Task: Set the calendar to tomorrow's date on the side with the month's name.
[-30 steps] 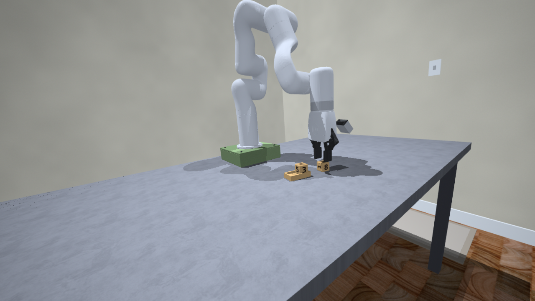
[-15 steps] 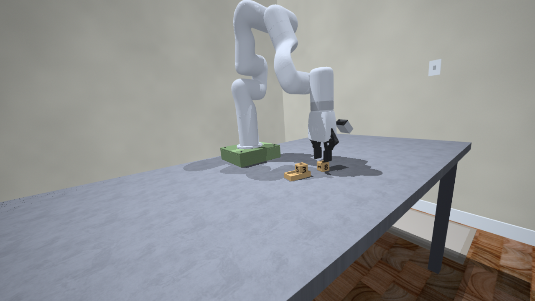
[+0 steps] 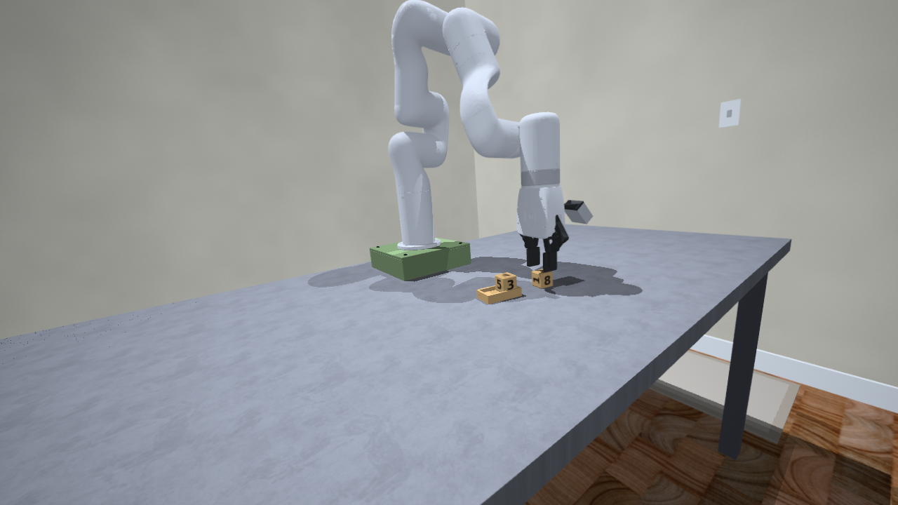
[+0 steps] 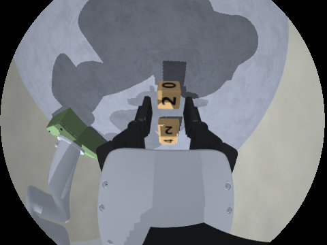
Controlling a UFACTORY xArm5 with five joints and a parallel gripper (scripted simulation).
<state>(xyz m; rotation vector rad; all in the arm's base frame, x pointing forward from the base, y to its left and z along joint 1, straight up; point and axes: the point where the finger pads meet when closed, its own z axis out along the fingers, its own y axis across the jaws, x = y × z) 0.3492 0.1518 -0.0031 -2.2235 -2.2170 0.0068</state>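
Note:
A tan wooden tray [image 3: 497, 293] lies flat on the grey table, and one digit cube [image 3: 506, 283] stands in its right half, showing 5 and 3 towards the exterior view. The second cube [image 3: 542, 278] stands on the table just right of the tray, showing a sideways 1 and an 8. My gripper [image 3: 541, 264] points straight down over this loose cube, with the fingertips just above its top. In the wrist view the fingers stand apart, wider than the cube [image 4: 169, 95], which shows 0 and 2. Another cube [image 4: 169, 131], showing 2 and 4, appears through the finger gap. I cannot see the month's name.
The arm's green base [image 3: 419, 257] stands on the table behind and left of the tray. The table's right edge [image 3: 709, 339] runs well to the right of the cubes.

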